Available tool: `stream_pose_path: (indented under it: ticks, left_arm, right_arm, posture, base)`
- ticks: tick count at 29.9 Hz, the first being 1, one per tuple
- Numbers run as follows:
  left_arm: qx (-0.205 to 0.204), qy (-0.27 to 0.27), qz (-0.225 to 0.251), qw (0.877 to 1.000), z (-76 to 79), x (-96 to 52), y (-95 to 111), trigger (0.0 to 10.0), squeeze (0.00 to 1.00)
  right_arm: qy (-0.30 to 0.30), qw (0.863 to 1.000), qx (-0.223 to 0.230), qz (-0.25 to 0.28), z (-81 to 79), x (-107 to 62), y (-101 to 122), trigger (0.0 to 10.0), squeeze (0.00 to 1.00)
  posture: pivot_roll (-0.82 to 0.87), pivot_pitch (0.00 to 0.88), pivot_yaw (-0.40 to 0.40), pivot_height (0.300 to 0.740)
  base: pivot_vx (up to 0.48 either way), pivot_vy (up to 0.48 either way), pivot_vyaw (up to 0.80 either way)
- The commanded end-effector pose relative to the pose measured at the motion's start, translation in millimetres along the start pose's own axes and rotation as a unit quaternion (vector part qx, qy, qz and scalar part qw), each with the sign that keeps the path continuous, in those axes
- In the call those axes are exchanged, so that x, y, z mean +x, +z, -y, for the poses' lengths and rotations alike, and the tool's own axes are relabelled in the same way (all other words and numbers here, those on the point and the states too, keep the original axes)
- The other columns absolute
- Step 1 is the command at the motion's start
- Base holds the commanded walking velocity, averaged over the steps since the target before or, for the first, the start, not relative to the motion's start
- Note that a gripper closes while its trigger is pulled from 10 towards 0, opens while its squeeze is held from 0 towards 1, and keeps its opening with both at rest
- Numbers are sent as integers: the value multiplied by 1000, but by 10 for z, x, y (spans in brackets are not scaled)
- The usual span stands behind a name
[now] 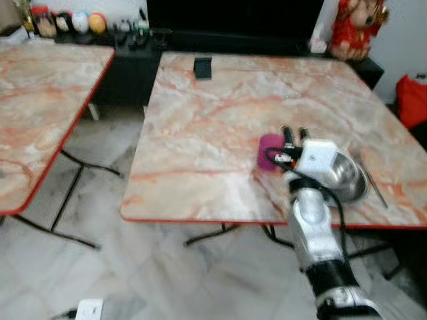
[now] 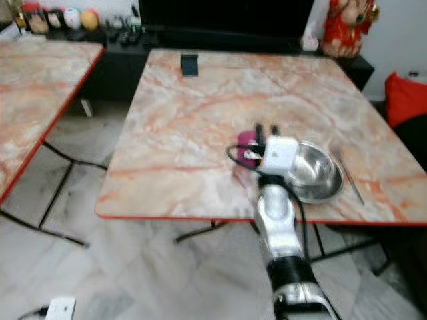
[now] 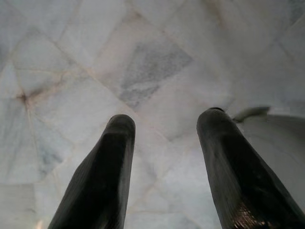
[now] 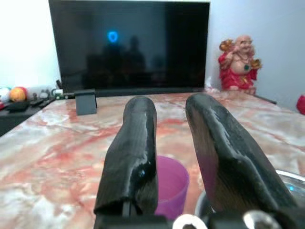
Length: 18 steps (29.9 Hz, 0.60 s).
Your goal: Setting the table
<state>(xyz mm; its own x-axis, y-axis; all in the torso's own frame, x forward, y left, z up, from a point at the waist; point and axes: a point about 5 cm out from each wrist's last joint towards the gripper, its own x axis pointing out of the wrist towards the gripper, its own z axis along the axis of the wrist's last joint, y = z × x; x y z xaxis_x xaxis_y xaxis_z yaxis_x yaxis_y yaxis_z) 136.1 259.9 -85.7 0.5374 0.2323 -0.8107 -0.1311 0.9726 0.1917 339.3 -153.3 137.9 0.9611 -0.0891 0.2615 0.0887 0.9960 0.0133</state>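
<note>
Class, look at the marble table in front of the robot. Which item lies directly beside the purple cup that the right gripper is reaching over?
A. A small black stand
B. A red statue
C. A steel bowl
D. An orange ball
C. The steel bowl lies right next to the purple cup, under the right gripper; the red statue and the small black stand are at the table's far edge.
</note>
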Motion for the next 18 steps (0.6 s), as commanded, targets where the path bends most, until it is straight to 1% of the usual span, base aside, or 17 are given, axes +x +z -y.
stream_pose_path:
  ticks: [1, 18]
  left_arm:
    - [4, 2, -6, 1000, -27, -4, -18, 10000, 0]
    - [-9, 7, -5, 1000, -26, 0, -6, 10000, 0]
  right_arm:
    - [7, 1000, 5, 7, -63, 25, 47, 10000, 0]
    - [14, 1000, 11, 3, -113, 24, 46, 10000, 0]
  posture:
    - [-27, 0, -30, 740]
    - [-21, 0, -36, 740]
  base:
    - [0, 285, 0]
    - [0, 287, 0]
